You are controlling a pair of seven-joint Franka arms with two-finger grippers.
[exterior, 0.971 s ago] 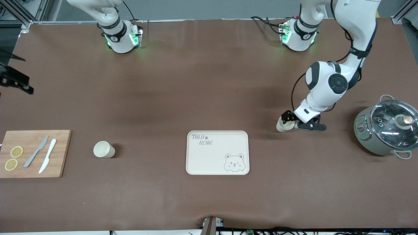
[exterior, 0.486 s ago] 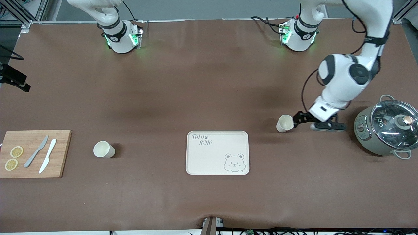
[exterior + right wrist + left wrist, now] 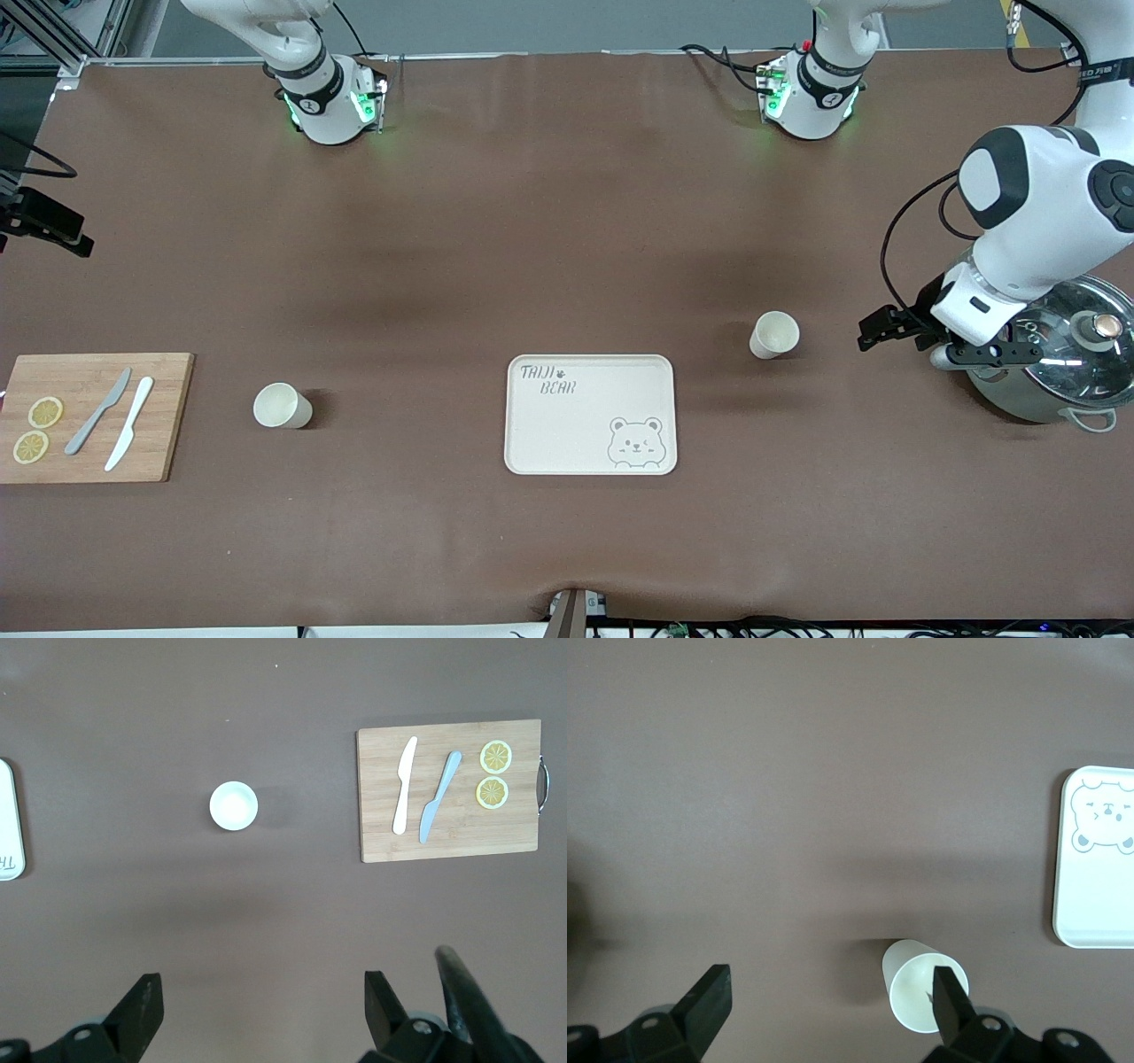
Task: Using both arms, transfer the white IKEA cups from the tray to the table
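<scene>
standing apart from the open left end effector [image 3: 895, 341]: cup [image 3: 773, 335]

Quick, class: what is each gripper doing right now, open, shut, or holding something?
Left gripper: open, holding nothing, beside the pot.
Right gripper: open, holding nothing, high over the table.

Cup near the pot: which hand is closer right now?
Left. The open left hand is between that cup and the pot; the right hand is at the table's right-arm end.

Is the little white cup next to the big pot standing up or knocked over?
Standing up. The small cream-white cup sits on its base on the brown table, round rim up, and looks empty.
</scene>
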